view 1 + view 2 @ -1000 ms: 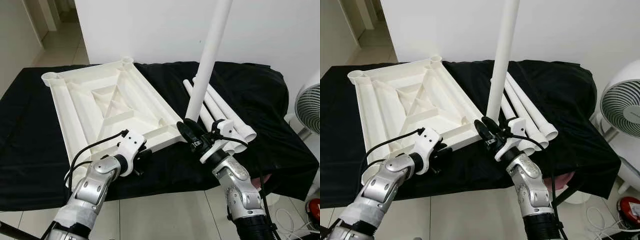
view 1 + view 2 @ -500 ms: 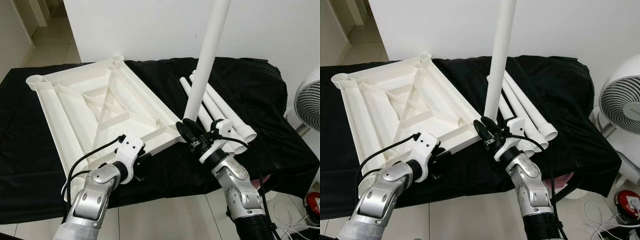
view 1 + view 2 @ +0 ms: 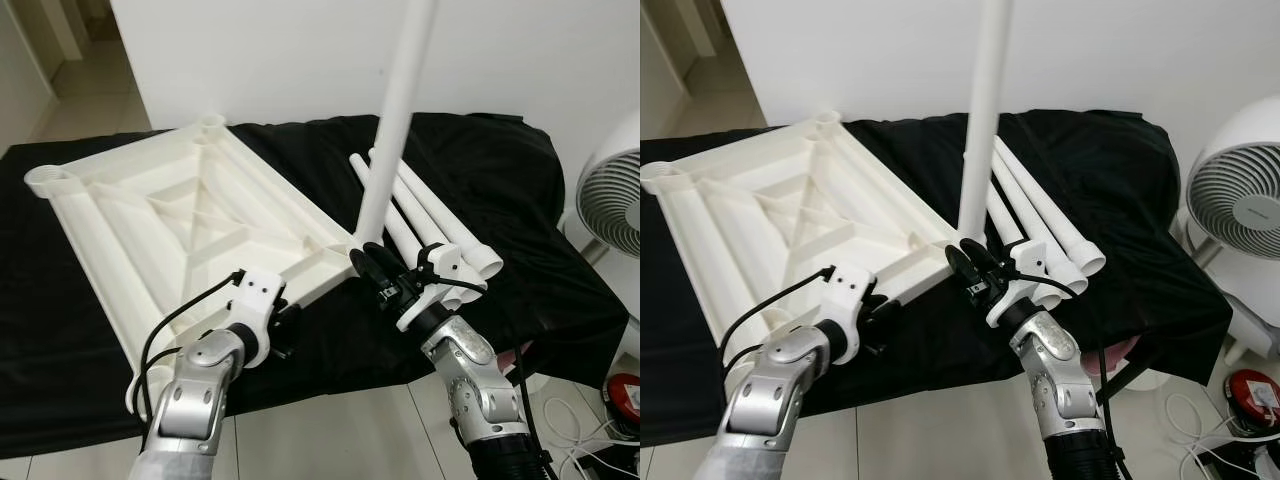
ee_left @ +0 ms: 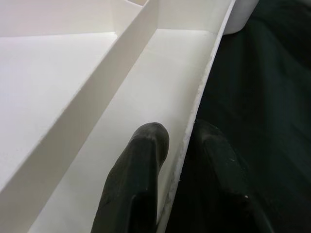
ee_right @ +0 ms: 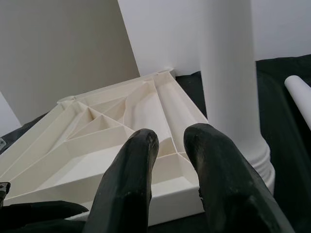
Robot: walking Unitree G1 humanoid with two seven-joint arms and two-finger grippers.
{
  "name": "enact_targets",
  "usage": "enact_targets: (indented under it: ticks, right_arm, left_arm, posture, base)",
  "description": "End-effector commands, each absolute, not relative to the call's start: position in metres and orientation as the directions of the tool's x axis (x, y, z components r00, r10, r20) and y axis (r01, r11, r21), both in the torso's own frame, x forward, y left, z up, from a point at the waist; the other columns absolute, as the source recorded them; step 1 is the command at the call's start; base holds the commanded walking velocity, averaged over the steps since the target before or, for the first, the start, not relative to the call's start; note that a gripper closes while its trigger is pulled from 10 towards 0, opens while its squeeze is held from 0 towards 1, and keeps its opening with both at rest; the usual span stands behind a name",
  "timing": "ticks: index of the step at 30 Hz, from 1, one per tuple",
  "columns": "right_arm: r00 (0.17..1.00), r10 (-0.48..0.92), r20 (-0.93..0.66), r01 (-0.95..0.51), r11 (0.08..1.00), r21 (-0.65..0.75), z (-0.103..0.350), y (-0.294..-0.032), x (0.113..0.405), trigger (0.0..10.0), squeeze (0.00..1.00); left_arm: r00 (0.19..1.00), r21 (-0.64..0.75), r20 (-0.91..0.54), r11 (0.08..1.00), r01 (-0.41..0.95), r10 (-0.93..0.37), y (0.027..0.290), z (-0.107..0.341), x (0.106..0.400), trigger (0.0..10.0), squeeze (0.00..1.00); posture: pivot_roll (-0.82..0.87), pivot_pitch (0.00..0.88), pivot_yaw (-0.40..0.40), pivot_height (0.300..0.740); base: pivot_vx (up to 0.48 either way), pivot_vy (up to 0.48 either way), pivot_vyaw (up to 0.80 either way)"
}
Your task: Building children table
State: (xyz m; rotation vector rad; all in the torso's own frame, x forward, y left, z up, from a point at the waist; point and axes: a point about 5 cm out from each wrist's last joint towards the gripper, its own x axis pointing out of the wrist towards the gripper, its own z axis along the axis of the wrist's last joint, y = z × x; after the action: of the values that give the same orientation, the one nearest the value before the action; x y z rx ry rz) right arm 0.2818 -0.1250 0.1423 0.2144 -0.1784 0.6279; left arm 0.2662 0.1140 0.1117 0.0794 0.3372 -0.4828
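A white table top lies upside down on a black cloth. A white leg stands nearly upright at its near right corner. My right gripper is at the foot of this leg. In the right wrist view its fingers are partly open with a clear gap between them, and the leg rises just beside them. My left gripper is at the table top's near edge. In the left wrist view it is shut on the thin rim wall, with one finger on each side.
Three spare white legs lie side by side on the cloth, right of the standing leg. A white fan stands at the far right on the tiled floor. A white wall rises behind.
The whole picture has shifted, so the camera moved. The standing leg looks slightly more upright. Both grippers stay where they were on the table top and by the leg.
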Motion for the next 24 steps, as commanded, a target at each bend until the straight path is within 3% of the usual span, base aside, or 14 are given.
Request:
enact_targets:
  ticks: [1, 15, 20, 23, 24]
  right_arm:
    - [0.794, 0.558, 0.240, -0.597, 0.790, 0.138, 0.144, -0.125, 0.281, 10.0, 0.00]
    - [0.786, 0.571, 0.238, -0.609, 0.782, 0.133, 0.146, -0.124, 0.283, 10.0, 0.00]
    - [0.787, 0.571, 0.234, -0.608, 0.781, 0.140, 0.144, -0.123, 0.282, 10.0, 0.00]
    - [0.787, 0.571, 0.233, -0.608, 0.782, 0.138, 0.145, -0.123, 0.283, 10.0, 0.00]
    - [0.787, 0.572, 0.233, -0.608, 0.782, 0.136, 0.145, -0.123, 0.283, 10.0, 0.00]
  left_arm:
    - [0.926, 0.157, -0.365, 0.987, -0.044, 0.099, 0.157, 0.100, 0.265, 0.0, 0.00]
    - [0.904, 0.138, -0.378, 0.978, -0.158, 0.199, 0.164, 0.097, 0.250, 0.0, 0.00]
    - [0.904, 0.136, -0.379, 0.978, -0.157, 0.198, 0.164, 0.097, 0.249, 0.0, 0.00]
    - [0.915, 0.126, -0.384, 0.989, -0.079, 0.122, 0.154, 0.097, 0.256, 0.0, 0.00]
    - [0.919, 0.118, -0.386, 0.992, -0.031, 0.075, 0.146, 0.096, 0.260, 1.5, 0.00]
  posture:
    - [-0.08, 0.000, 0.018, 0.740]
    - [-0.06, 0.000, -0.001, 0.740]
    - [-0.06, 0.000, -0.002, 0.740]
    - [-0.06, 0.000, -0.002, 0.740]
    - [-0.06, 0.000, -0.002, 0.740]
  base:
    - [0.000, 0.000, 0.00]
    - [0.000, 0.000, 0.00]
    - [0.000, 0.000, 0.00]
    - [0.000, 0.000, 0.00]
    - [0.000, 0.000, 0.00]
